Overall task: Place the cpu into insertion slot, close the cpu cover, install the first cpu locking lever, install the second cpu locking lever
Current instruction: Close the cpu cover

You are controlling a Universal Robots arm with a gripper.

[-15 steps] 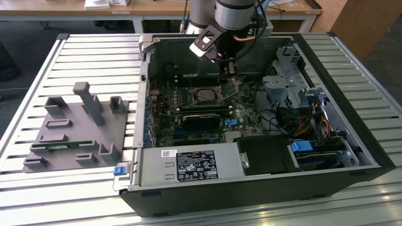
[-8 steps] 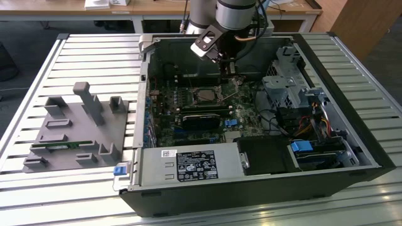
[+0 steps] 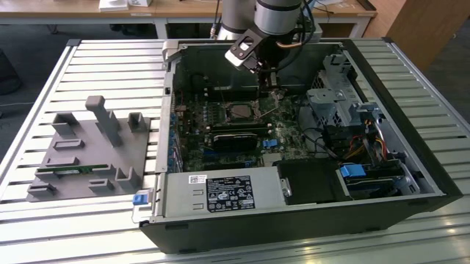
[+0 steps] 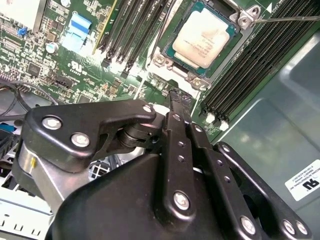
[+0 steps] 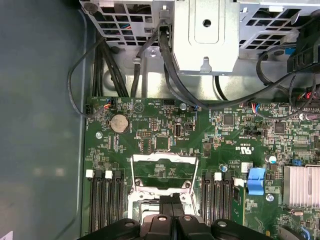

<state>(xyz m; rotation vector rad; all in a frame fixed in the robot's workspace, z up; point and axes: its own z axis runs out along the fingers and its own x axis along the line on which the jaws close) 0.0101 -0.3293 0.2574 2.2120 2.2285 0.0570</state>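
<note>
Jaws pressed together, just beside the cpu (image 4: 202, 37) seated in the insertion slot (image 4: 161, 56).

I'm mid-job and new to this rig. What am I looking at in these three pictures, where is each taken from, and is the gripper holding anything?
The machine is one robot arm reaching into an open computer case that lies on a slatted table. The exterior view comes from a camera off the arm and takes in the whole scene. Both wrist views come from cameras riding on the arm, looking past its black gripper at the green board. In the second wrist view the chip, silvery on top, sits in the socket. In the first wrist view the metal cover looks raised, not closed. The gripper is shut, close beside the socket, and I see nothing held in it. A grey holder lies on the table at the exterior view's left.
</note>
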